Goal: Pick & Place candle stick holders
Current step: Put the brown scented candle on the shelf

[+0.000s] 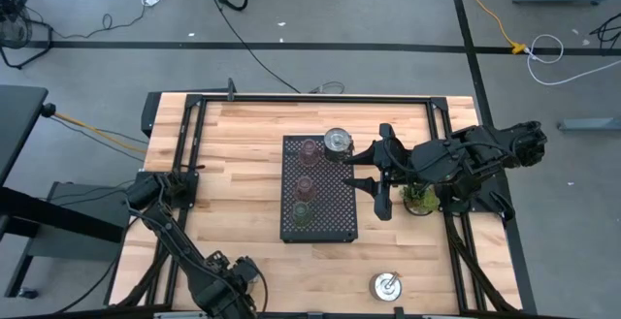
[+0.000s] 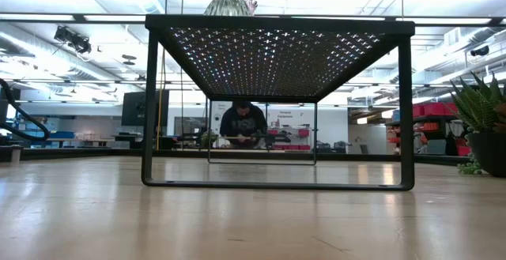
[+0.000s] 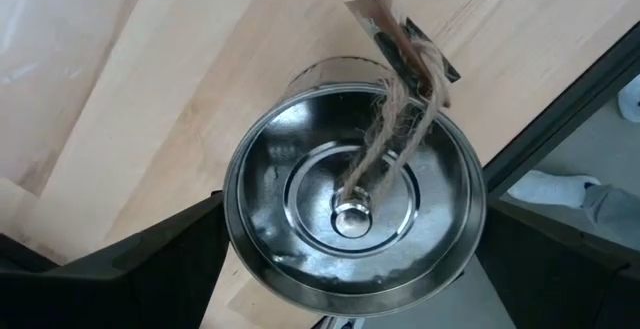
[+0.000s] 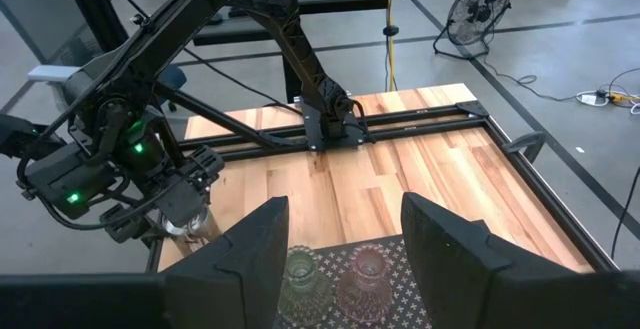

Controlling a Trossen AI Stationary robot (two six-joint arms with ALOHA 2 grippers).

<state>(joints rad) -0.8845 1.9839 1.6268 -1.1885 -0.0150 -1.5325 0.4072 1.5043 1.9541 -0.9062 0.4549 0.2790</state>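
Observation:
Three tinted glass candle stick holders [image 1: 306, 183] stand in a row on the black perforated tray [image 1: 335, 217]. One silver holder [image 1: 337, 143] stands at the tray's far right corner. Another [image 1: 388, 285] stands on the table near the front right. My left gripper [image 1: 233, 282] is at the table's near edge, open over a third silver holder [image 3: 355, 204] that has a twine-tied tag. This holder also shows in the right wrist view [image 4: 190, 226]. My right gripper [image 1: 374, 169] is open and empty beside the tray's right edge, by the glass holders [image 4: 368, 269]. My left gripper has the silver holder's round rim [image 3: 235, 239] between its two fingers [image 3: 160, 264], one on each opposite side. The fingers come from above, pointing down. The holder stands upright with its cup open toward the camera. Whether it rests on the wood or is lifted, I cannot tell.
A small green potted plant [image 1: 419, 198] stands right of the tray, under my right arm. The tray stands on legs [image 2: 150, 110] above the wood. Black rails [image 1: 456, 164] frame the table. A person [image 2: 243, 124] shows far behind the table.

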